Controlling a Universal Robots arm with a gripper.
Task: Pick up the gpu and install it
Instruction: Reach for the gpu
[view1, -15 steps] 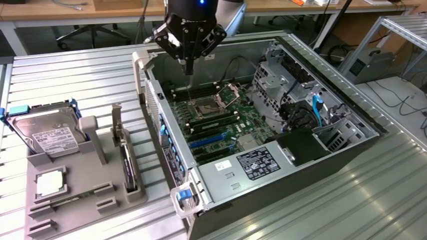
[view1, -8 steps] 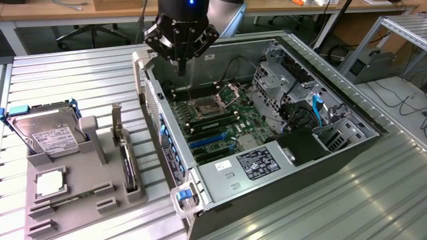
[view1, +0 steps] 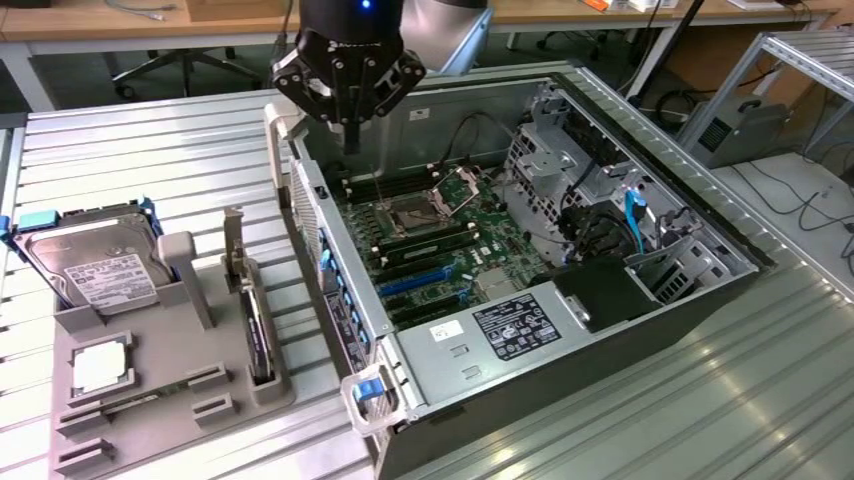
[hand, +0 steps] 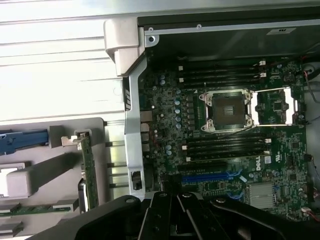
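Note:
The gpu (view1: 256, 325) stands on its long edge in a slot of the grey parts holder (view1: 160, 410), its silver bracket (view1: 235, 245) pointing up at the far end. In the wrist view the gpu (hand: 88, 170) appears edge-on as a thin green strip. My black gripper (view1: 351, 140) hangs shut and empty above the far left corner of the open computer case (view1: 707, 235), well away from the gpu. In the wrist view the gripper (hand: 172, 197) has its fingers pressed together over the motherboard (hand: 225, 150), near the blue expansion slot (hand: 210, 176).
The holder also carries a silver hard drive (view1: 94, 265), a small square chip (view1: 100, 366) and a memory stick (view1: 134, 402). Inside the case are an open processor socket (hand: 223, 110), a drive cage (view1: 567, 160) and a power supply (view1: 514, 325). Slatted metal table (view1: 147, 150) lies all around.

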